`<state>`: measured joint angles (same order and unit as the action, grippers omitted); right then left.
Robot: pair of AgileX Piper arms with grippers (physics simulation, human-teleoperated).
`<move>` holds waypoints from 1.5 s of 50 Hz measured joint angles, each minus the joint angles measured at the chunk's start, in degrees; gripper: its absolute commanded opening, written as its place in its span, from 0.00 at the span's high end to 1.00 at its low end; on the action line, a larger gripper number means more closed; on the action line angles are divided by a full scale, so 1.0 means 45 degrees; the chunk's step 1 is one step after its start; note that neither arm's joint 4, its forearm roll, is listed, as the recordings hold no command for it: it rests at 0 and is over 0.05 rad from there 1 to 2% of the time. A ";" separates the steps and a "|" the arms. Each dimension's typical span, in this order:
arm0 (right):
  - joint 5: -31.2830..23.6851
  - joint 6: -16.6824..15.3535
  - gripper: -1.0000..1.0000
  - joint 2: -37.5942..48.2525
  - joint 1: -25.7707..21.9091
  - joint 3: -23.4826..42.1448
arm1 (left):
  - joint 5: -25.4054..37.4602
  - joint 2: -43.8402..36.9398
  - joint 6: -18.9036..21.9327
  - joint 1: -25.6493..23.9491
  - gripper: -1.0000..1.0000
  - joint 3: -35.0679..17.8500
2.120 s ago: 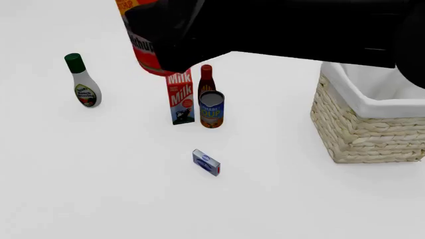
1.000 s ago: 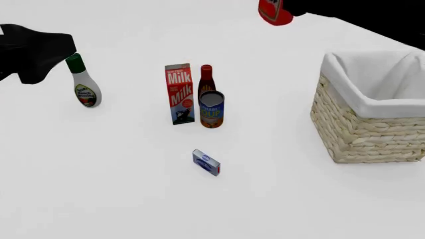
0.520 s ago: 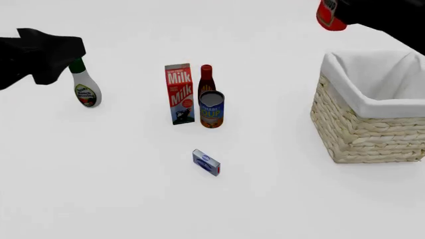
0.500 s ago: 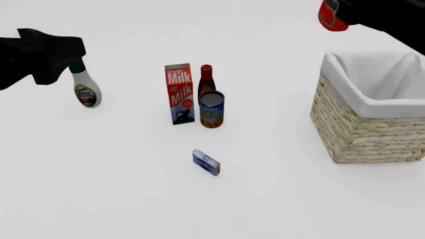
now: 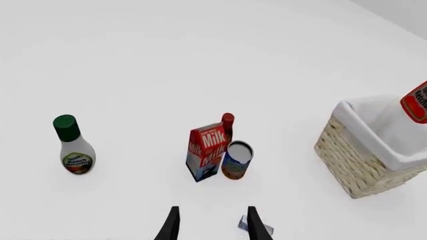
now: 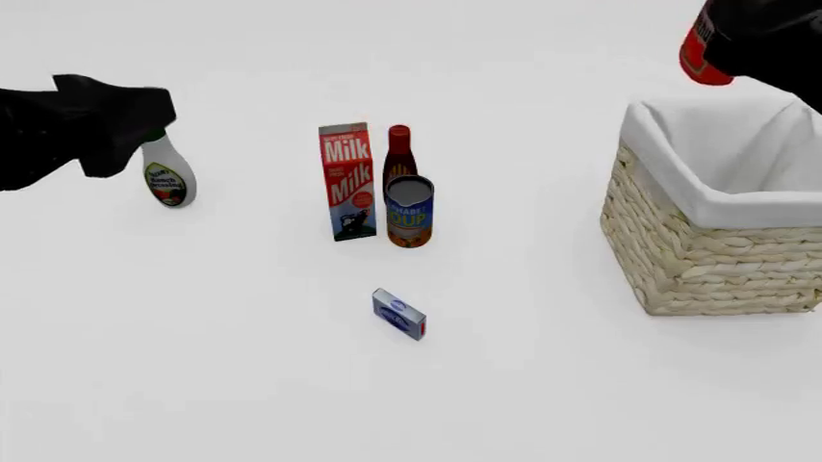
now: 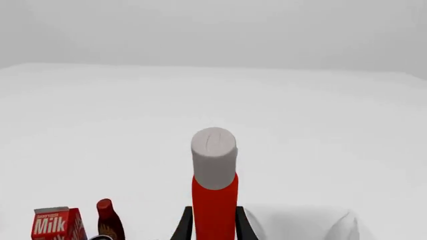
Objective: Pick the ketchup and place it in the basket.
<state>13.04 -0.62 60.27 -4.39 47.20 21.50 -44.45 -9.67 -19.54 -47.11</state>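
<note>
The ketchup [image 7: 214, 200] is a red bottle with a white cap, held upright between my right gripper's [image 7: 213, 227] fingers. In the front view only the bottle's red lower part [image 6: 695, 60] shows, in the air above the far left corner of the basket [image 6: 700, 260]. It also shows in the left wrist view [image 5: 416, 102], above the basket [image 5: 357, 162]. The basket is pale wicker with a white lining, at the right of the table. My left gripper [image 5: 212, 225] is open and empty, high over the table's left side.
A milk carton [image 6: 346, 181], a slim dark-red bottle [image 6: 398, 154] and a soup can [image 6: 408, 212] stand together mid-table. A small blue box [image 6: 399, 314] lies nearer. A white ranch bottle [image 6: 168, 181] stands at the left, its cap hidden behind my left arm [image 6: 77, 130].
My right gripper has carried the ketchup to the right, from above the table's middle to above the basket's far left corner. My left arm has moved slightly right, covering the ranch bottle's cap.
</note>
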 measured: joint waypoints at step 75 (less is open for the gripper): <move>0.4647 0.0623 1.00 0.4362 0.4228 -0.2089 | -0.0423 -0.0376 -0.0073 -0.0101 0.00 0.0096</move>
<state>33.96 2.19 79.90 14.64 37.80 19.60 -46.14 -10.00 -20.00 -46.68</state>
